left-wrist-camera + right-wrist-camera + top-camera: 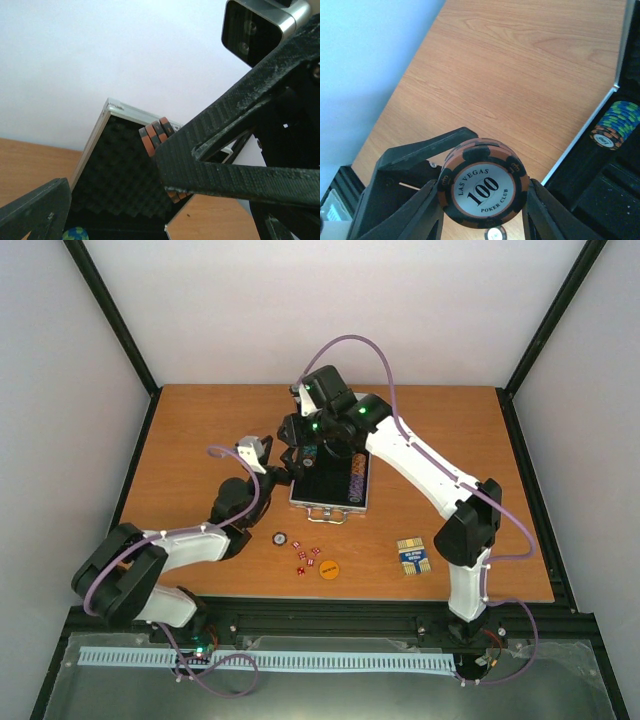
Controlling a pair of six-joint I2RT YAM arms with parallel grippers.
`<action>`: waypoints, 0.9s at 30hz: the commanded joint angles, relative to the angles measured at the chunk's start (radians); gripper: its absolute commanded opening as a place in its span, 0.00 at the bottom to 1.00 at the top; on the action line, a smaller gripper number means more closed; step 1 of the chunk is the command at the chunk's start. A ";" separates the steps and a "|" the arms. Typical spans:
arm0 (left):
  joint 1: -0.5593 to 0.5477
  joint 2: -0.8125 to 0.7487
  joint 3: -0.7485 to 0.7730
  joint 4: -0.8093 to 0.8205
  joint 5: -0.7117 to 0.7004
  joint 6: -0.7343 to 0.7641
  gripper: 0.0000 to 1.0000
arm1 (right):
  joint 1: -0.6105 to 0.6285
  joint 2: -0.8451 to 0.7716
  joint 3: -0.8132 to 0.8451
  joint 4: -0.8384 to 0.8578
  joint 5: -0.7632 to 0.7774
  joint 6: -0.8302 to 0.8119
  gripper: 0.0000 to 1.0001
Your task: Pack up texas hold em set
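a stack of orange-and-black poker chips [482,182] marked "las vegas 100 poker club" sits pinched edge to edge in the right gripper [482,210], held in the air just left of the open silver case [330,508] at mid-frame in the overhead view. the stack is gripped by its rims, likely so it can slide sideways into a chip channel. one channel at the right edge of the right wrist view already holds a row of blue, green and orange chips [618,122]. the foam-lined lid [115,175] stands raised behind the held stack. the left gripper [262,455] waits beside the case's left edge with its fingers apparently spread and nothing between them, though only one finger shows clearly. below the case on the wooden table [200,440] lie one loose chip [281,537], the red dice [308,558] and the orange disc [329,568], with the card deck [413,555] to the lower right, all yet to be packed.
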 commanded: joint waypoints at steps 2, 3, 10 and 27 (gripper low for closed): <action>-0.013 0.053 0.038 0.217 -0.082 0.058 1.00 | -0.001 -0.040 -0.002 0.022 -0.063 0.027 0.03; -0.013 0.066 0.040 0.236 -0.092 0.062 1.00 | -0.001 -0.042 -0.002 0.019 -0.063 0.025 0.03; -0.013 0.130 0.049 0.350 -0.091 0.120 1.00 | -0.001 -0.065 -0.020 -0.009 -0.035 0.008 0.03; -0.013 0.027 0.032 0.392 -0.061 0.279 1.00 | -0.001 -0.072 -0.029 -0.040 -0.079 0.015 0.03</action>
